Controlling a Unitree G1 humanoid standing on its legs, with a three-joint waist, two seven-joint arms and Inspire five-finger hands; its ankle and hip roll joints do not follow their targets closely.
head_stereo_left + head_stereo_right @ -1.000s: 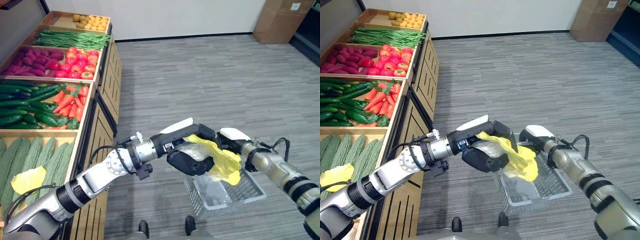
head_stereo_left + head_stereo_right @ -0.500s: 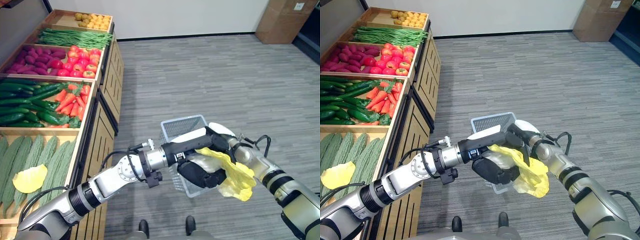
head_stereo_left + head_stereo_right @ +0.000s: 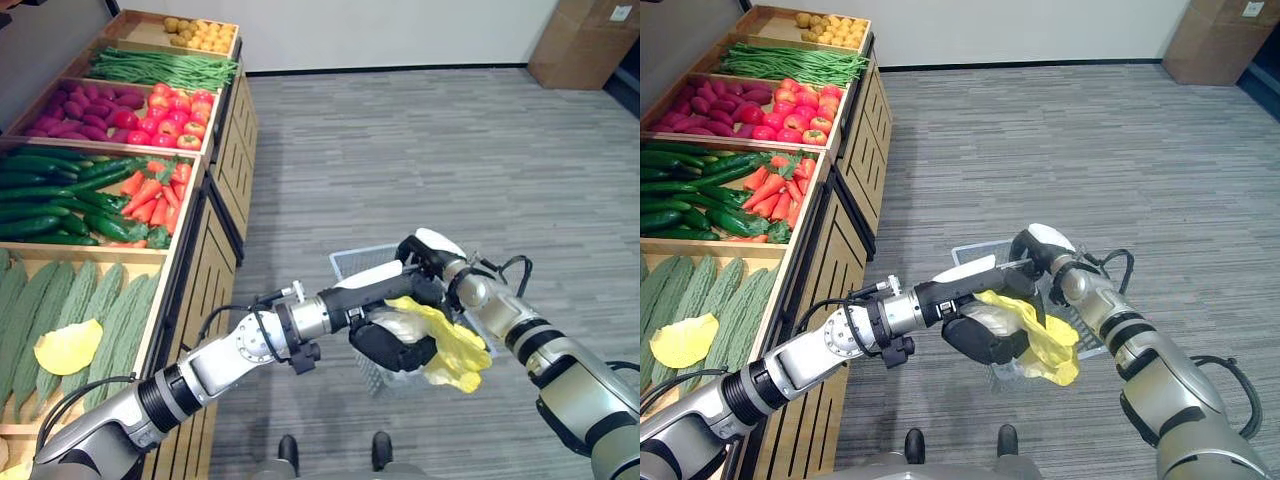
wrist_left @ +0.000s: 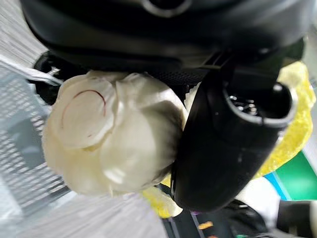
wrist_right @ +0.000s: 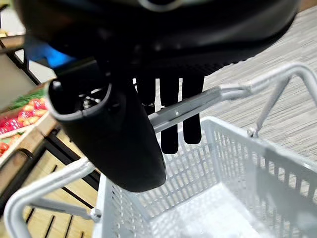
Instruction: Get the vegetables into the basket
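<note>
My left hand (image 3: pixel 392 338) is curled round a cabbage (image 4: pixel 106 141) with a pale white base and loose yellow leaves (image 3: pixel 455 345). It holds the cabbage just over the light grey plastic basket (image 3: pixel 358 264), in front of its near side. My right hand (image 3: pixel 425 258) comes in from the right and is hooked over the basket's metal handle (image 5: pixel 198 101), with the handle running between its thumb (image 5: pixel 116 144) and fingers (image 5: pixel 171 116). The basket hangs off the floor from that hand. Its mesh wall (image 5: pixel 237 158) and inside show below the handle, with nothing in it that I can see.
A wooden produce shelf runs along the left with bitter gourds (image 3: pixel 95 310) and a loose yellow leaf (image 3: pixel 68 345), cucumbers (image 3: pixel 45 195), carrots (image 3: pixel 150 195), tomatoes (image 3: pixel 165 110) and green beans (image 3: pixel 165 68). Grey carpet (image 3: pixel 420 150) lies to the right, with a cardboard box (image 3: pixel 585 45) far back.
My right hand has moved the basket sideways and back to behind my left hand. The cabbage stays in my left hand. The camera has shifted slightly.
</note>
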